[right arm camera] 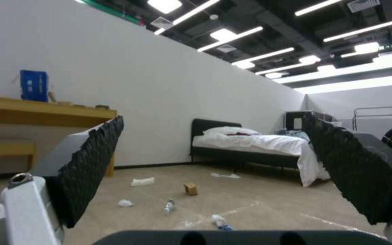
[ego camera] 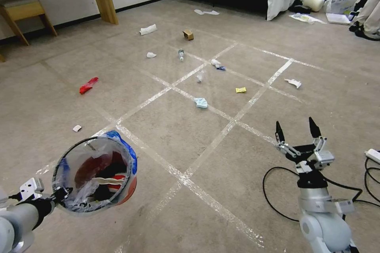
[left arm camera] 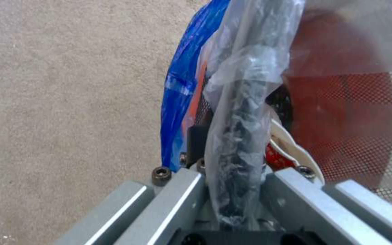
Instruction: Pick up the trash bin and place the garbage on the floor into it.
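Trash bin [ego camera: 95, 174] hangs low on your left, off the floor [ego camera: 178, 126], its black rim and clear liner pinched in the left gripper [ego camera: 59, 194], whose fingers [left arm camera: 291, 190] clamp the rim; a crushed red-white bowl [ego camera: 109, 181] lies inside; your right gripper [ego camera: 297, 129] is held up at the right, jaws spread and empty; farther out lie the garbage: a blue scrap [ego camera: 200, 102], a red wrapper [ego camera: 88, 85], a yellow scrap [ego camera: 240, 89], a small bottle [ego camera: 181, 54], a brown carton [ego camera: 188, 34].

Head camera looks down; right wrist camera shares the littered floor [ego camera: 190, 134].
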You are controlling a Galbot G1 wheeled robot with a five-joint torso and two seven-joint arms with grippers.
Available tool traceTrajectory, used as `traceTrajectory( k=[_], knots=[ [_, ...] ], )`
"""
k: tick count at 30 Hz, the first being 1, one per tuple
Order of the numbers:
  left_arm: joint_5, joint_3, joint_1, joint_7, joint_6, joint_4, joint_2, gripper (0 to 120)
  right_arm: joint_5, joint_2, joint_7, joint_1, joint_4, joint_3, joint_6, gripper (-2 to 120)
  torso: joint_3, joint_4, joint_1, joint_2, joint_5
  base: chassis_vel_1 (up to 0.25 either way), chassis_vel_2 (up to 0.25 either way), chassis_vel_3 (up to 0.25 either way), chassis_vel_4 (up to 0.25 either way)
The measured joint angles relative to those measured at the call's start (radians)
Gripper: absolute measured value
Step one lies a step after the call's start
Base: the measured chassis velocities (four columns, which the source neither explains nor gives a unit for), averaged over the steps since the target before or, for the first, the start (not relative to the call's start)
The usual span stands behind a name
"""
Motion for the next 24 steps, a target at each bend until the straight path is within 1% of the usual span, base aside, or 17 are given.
traceTrajectory(
  k=[2, 7, 14, 18, 24],
  knots=[
    [-0.004, -0.002, 0.002, -0.002, 0.0, -0.002, -0.004, 0, -0.019, 0.019, -0.004, -0.021, -0.002, -0.009, 0.017, 100, 0.0, -0.0001, 0.0, 0.0, 0.0, 0.0, 0.0, 0.0, 0.0],
    [-0.001, -0.004, 0.01, -0.004, 0.002, -0.003, -0.011, 0, -0.04, 0.035, -0.008, -0.018, -0.019, -0.037, 0.026, 100, 0.0, 0.0001, 0.0, 0.0, 0.0, 0.0, 0.0, 0.0, 0.0],
    [-0.001, -0.015, 0.013, -0.011, 0.008, -0.004, -0.008, 0, -0.049, 0.034, -0.005, 0.001, -0.025, -0.067, 0.02, 100, 0.0, 0.0001, 0.0, 0.0, 0.0, 0.0, 0.0, 0.0, 0.0],
    [0.005, -0.016, 0.026, -0.031, 0.02, -0.006, -0.02, 0, -0.05, 0.03, -0.006, 0.003, -0.029, -0.085, 0.013, 100, 0.0, 0.0001, 0.0, 0.0, 0.0, 0.0, 0.0, 0.0, 0.0],
    [0.005, -0.02, 0.033, -0.053, 0.025, -0.008, -0.023, 0, -0.055, 0.027, -0.007, 0.009, -0.036, -0.097, 0.012, 100, 0.0, 0.0001, 0.0, 0.0, 0.0001, 0.0, 0.0, 0.0, 0.0]
  ],
)
